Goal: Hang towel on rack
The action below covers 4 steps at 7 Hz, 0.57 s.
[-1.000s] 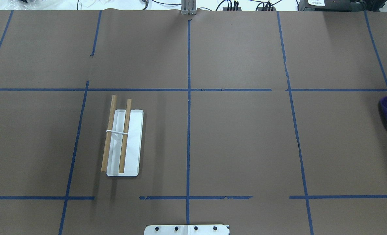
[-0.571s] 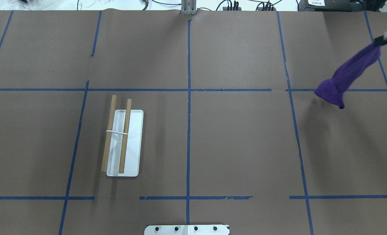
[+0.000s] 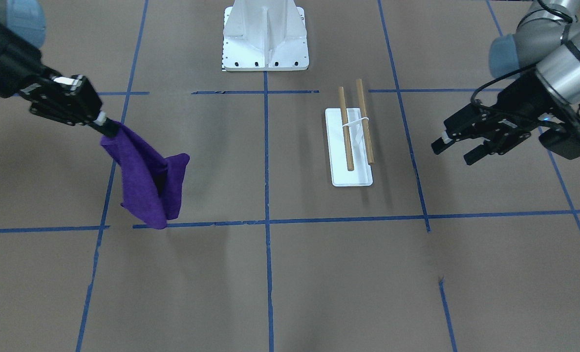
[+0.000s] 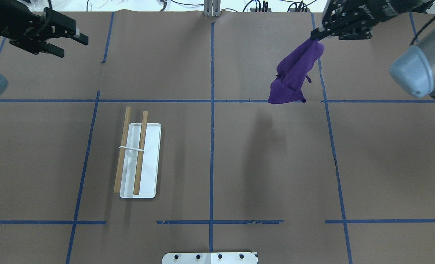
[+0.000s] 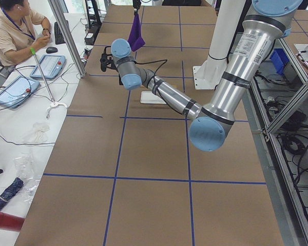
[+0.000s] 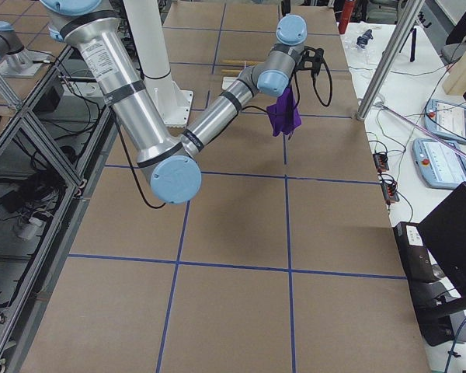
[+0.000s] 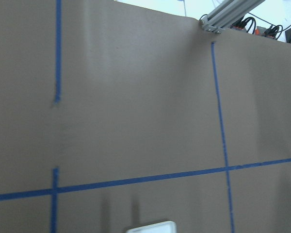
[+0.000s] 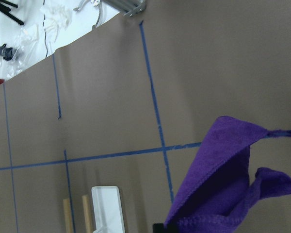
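The purple towel (image 4: 292, 79) hangs in the air from my right gripper (image 4: 314, 36), which is shut on its upper corner over the far right-centre of the table. The towel also shows in the front view (image 3: 148, 186) and the right wrist view (image 8: 223, 184). The rack (image 4: 138, 161) has two wooden bars over a white base and stands left of centre, well apart from the towel; it also shows in the front view (image 3: 352, 142). My left gripper (image 4: 72, 46) is open and empty, high over the far left, beyond the rack.
The robot's white base plate (image 4: 210, 257) sits at the near edge. Blue tape lines (image 4: 212, 146) divide the brown table. An operator (image 5: 15, 31) sits beyond the far edge with tablets. Cables lie along the far edge.
My right gripper has carried the towel in from the right edge, leftward and toward the far side. My left gripper has come into view at the far left.
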Each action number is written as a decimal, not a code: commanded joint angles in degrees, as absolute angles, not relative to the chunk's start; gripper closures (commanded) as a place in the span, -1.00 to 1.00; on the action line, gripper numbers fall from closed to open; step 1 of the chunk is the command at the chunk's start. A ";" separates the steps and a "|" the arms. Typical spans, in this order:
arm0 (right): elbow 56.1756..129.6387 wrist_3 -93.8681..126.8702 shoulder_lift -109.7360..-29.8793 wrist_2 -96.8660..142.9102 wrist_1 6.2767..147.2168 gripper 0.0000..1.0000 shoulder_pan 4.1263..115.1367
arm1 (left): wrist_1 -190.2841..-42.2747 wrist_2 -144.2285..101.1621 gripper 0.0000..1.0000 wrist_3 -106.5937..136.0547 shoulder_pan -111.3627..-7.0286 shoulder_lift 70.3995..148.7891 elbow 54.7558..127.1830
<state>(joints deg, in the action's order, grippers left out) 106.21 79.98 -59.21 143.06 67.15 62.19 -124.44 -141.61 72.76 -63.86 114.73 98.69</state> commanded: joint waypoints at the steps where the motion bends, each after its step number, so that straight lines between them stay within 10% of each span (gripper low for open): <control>1: 105.82 76.76 -52.93 138.80 67.15 1.00 54.35 | -124.45 -140.81 -1.00 90.35 -57.95 121.52 96.96; 4: 103.64 63.93 -47.93 131.69 67.67 1.00 47.13 | -124.72 -140.46 -1.00 110.52 -50.83 129.51 94.24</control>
<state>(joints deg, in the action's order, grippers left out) 105.09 67.95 -50.33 134.84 67.40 49.72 -124.97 -140.86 103.34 -54.00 125.65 95.58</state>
